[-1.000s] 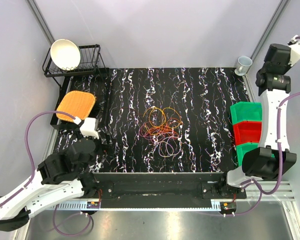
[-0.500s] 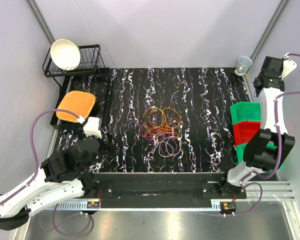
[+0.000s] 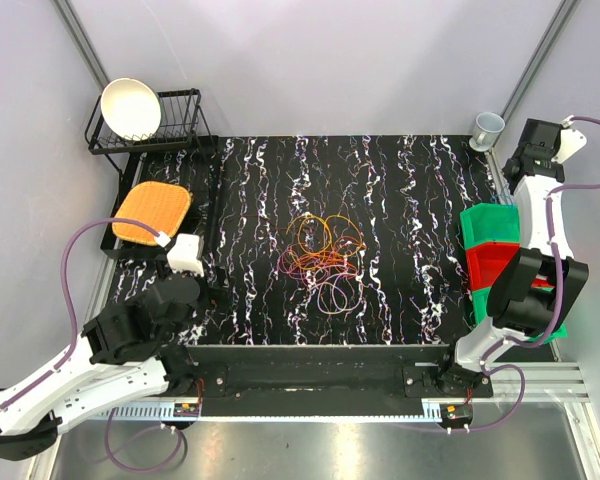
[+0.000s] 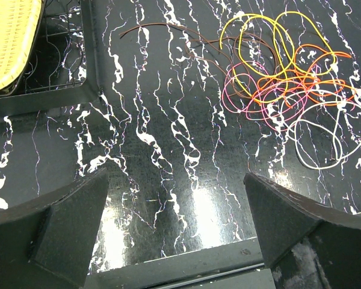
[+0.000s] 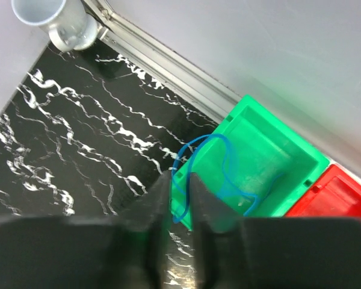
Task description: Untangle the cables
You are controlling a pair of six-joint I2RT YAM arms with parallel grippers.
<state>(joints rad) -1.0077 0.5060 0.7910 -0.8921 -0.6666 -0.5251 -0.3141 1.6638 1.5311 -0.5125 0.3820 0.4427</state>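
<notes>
Two fingers of the right gripper (image 5: 179, 183) are pinching a blue cable (image 5: 209, 137) over the far-right green bin (image 5: 271, 165), probably sorting it away, while the left gripper (image 4: 177, 217) is hovering spread wide, near-left of the central tangled cables (image 4: 283, 72).

Bright, even overhead light fills all three views, and shadows are soft and faint. White glare patches sit on the glossy black table (image 4: 198, 208) at lower centre of the left wrist view. Close to its wrist lens, the right gripper (image 5: 179, 180) looks blurred, while the blue cable (image 5: 200, 142) is sharp.
</notes>
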